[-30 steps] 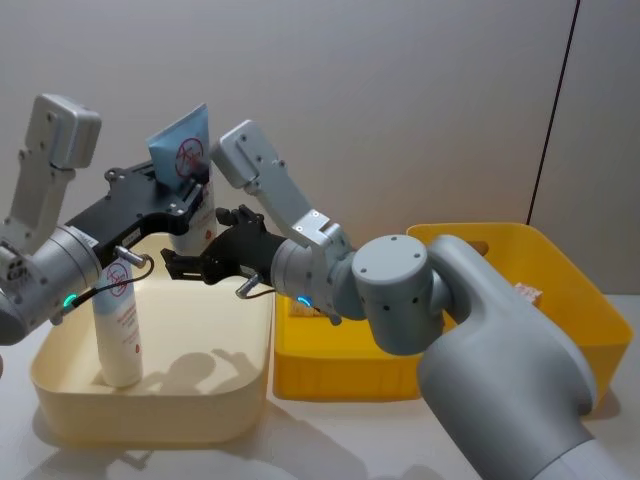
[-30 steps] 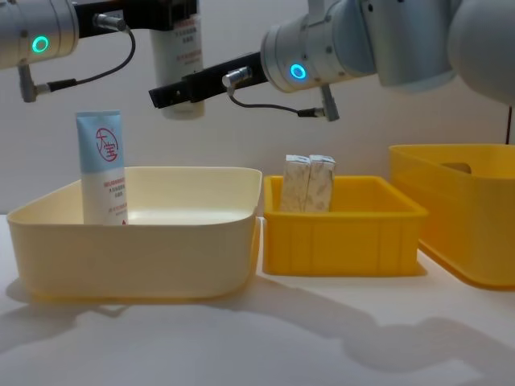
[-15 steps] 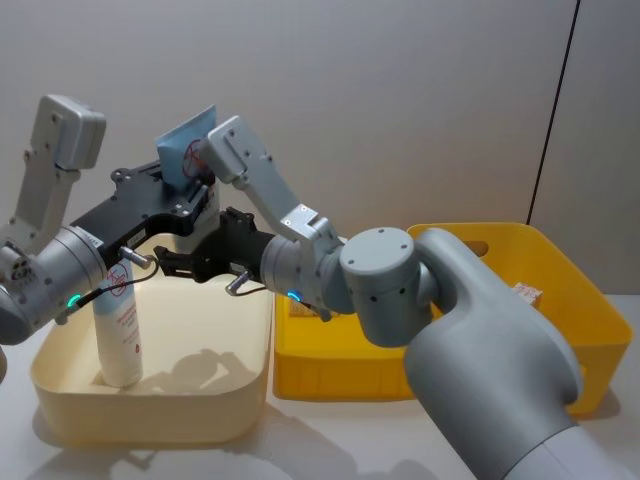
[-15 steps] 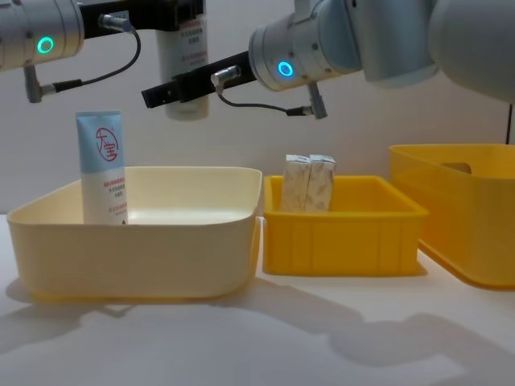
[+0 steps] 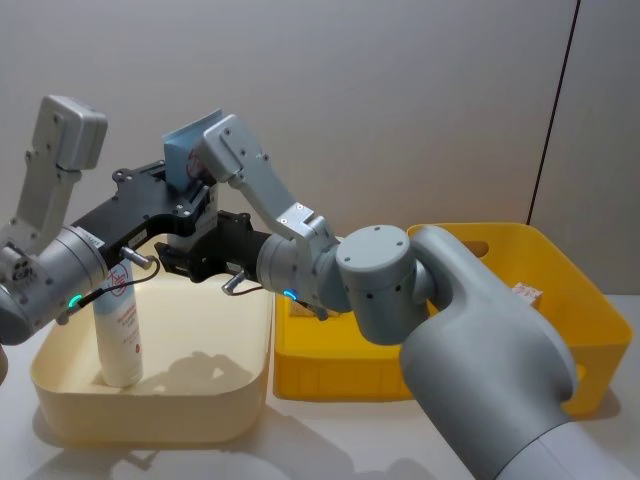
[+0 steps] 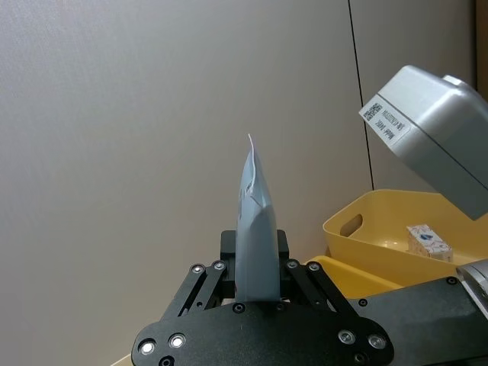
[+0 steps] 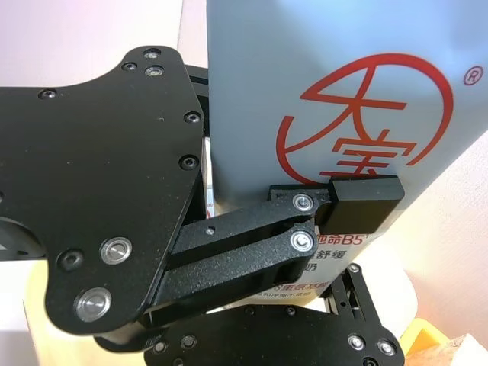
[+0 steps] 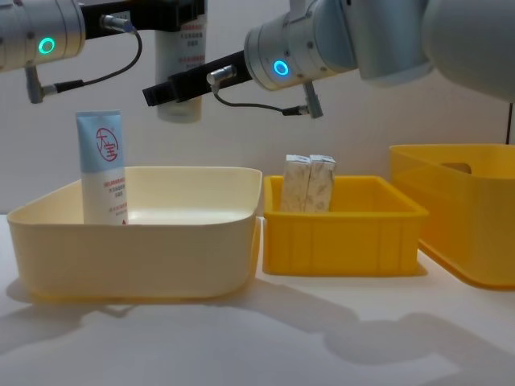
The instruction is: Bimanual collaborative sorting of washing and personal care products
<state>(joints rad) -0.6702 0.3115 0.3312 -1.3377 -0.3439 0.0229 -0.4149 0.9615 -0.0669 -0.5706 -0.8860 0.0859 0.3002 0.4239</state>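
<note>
Glossy plastic tub (image 8: 137, 241), matt tube (image 8: 102, 169)

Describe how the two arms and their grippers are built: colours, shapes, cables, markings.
Both arms are light grey, with rounded cylindrical joints and boxy link covers; a glowing teal ring light sits at each wrist. A white label with small codes marks one grey cover. The left gripper and right gripper are flat black plates studded with silver screws, carrying slim linkage jaws. A thin black cable with a silver plug loops beneath each wrist.

The right pincer (image 8: 173, 87) has slid farther toward the robot's left, high above the cream tub (image 8: 137, 233), and now sits right beside the held tube (image 8: 179, 68). The left pincer (image 5: 185, 200) has lifted that tube a little higher. The right arm's elbow has swung left too.
</note>
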